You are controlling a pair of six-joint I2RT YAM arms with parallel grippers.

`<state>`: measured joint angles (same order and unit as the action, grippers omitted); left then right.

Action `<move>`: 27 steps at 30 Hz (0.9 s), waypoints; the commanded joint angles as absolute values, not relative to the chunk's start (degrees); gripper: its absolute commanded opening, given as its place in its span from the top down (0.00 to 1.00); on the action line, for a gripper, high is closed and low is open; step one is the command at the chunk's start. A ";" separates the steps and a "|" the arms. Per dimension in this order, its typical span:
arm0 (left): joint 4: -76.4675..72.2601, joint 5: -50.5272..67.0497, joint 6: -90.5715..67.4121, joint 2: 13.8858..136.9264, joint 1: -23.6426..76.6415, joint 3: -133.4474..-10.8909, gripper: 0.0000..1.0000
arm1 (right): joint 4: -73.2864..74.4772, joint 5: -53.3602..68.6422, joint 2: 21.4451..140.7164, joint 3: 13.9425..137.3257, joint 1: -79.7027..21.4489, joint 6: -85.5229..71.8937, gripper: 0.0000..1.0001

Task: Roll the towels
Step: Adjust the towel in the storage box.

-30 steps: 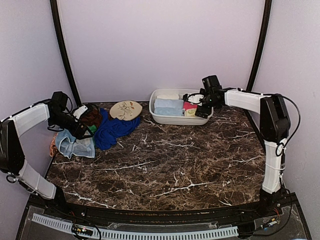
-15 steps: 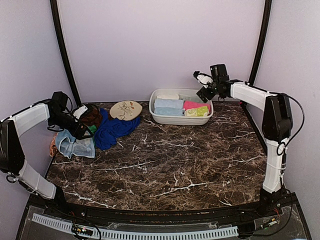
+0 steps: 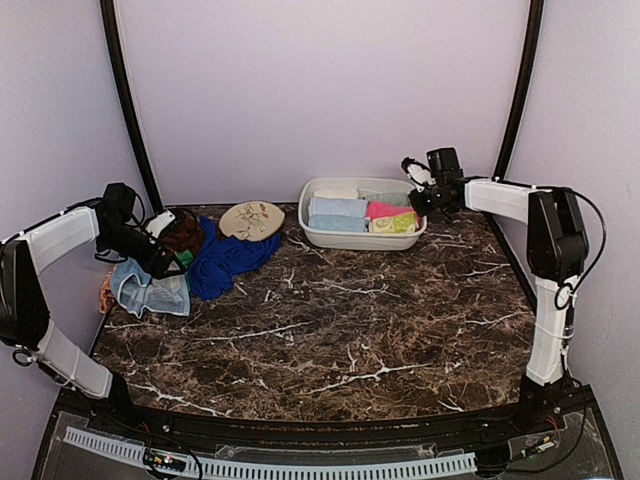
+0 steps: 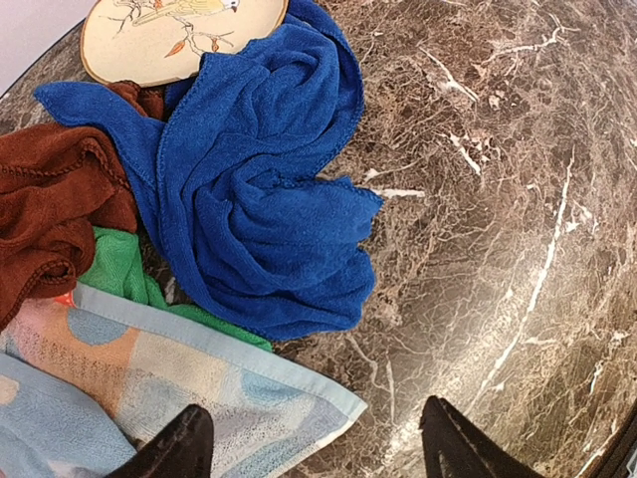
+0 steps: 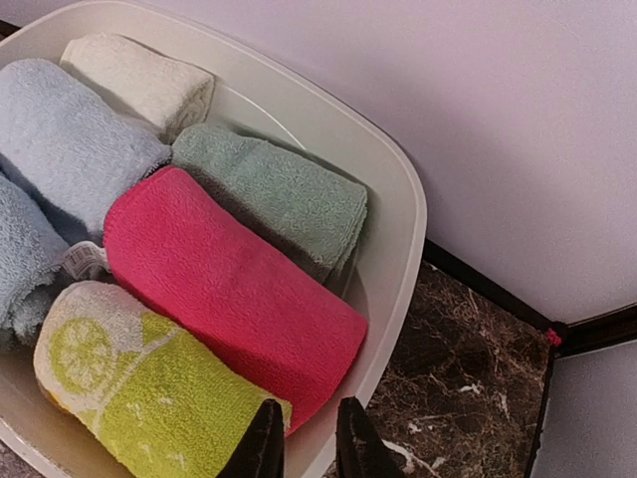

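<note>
Several rolled towels lie in the white basin (image 5: 401, 204): hot pink (image 5: 219, 289), yellow-green (image 5: 139, 398), mint (image 5: 269, 194), pale blue (image 5: 60, 139) and cream (image 5: 139, 80). My right gripper (image 5: 309, 443) hangs above the basin's right end (image 3: 418, 197), its fingers almost together with nothing between them. At the left lies a loose pile: a royal blue towel (image 4: 249, 199), a brown one (image 4: 50, 209), a green one (image 4: 119, 269) and a pale blue patterned one (image 4: 179, 378). My left gripper (image 4: 314, 448) stands open over that pale towel's corner (image 3: 160, 262), holding nothing.
An oval beige floral disc (image 3: 251, 220) rests behind the blue towel, partly under it (image 4: 169, 35). The basin (image 3: 350, 243) stands at the back right, close to the wall. Dark marble table (image 3: 350, 320) spreads between the two arms.
My right gripper has lifted out of the basin, drawn back to the right and closed its fingers. The left arm has stayed still.
</note>
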<state>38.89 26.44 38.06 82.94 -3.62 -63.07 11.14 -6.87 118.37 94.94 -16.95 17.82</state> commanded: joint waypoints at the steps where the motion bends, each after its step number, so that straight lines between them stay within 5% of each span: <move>1: 38.74 27.05 37.01 83.39 -3.96 -64.11 0.27 | 11.57 -4.64 118.86 95.39 -17.00 14.80 0.82; 27: 38.41 25.97 37.49 84.84 -4.04 -62.91 0.28 | 23.68 -1.72 128.17 99.71 -17.93 11.22 0.93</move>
